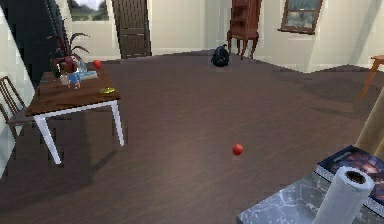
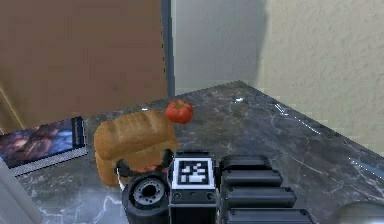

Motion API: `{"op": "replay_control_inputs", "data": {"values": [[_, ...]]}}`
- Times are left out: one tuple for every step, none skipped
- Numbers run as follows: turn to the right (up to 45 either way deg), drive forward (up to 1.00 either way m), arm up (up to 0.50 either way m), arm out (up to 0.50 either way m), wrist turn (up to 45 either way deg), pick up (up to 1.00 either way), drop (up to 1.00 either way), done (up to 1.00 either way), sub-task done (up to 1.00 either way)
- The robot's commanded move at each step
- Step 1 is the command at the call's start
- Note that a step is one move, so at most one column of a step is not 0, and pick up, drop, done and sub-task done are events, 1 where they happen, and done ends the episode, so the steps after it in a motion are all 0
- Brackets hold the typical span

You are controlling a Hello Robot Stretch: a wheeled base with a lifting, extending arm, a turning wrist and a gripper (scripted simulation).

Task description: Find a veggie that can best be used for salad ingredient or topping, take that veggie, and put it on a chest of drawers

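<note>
A red tomato (image 2: 179, 111) lies on the grey marble counter (image 2: 260, 140) in the arm side view, beyond a brown bread loaf (image 2: 128, 143). The arm's white marker square (image 2: 193, 172) and the gripper (image 2: 143, 180) rise from the bottom edge, close against the loaf. A small red patch shows under the loaf by the fingers. I cannot tell whether the gripper holds anything. In the forward view a tall wooden chest of drawers (image 1: 244, 24) on legs stands against the far wall. A small red ball-like thing (image 1: 238, 149) lies on the dark floor.
A book (image 2: 42, 143) lies on the counter's left. In the forward view a paper towel roll (image 1: 345, 196) and a book (image 1: 352, 163) sit on the counter corner. A dark-topped white-legged table (image 1: 78, 95) with a plant stands left. A black bag (image 1: 220, 57) lies near the chest of drawers.
</note>
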Motion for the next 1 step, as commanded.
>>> {"op": "replay_control_inputs", "data": {"values": [[0.0,0.0,-0.12,0.0,0.0,0.0,0.0,0.0,0.0]]}}
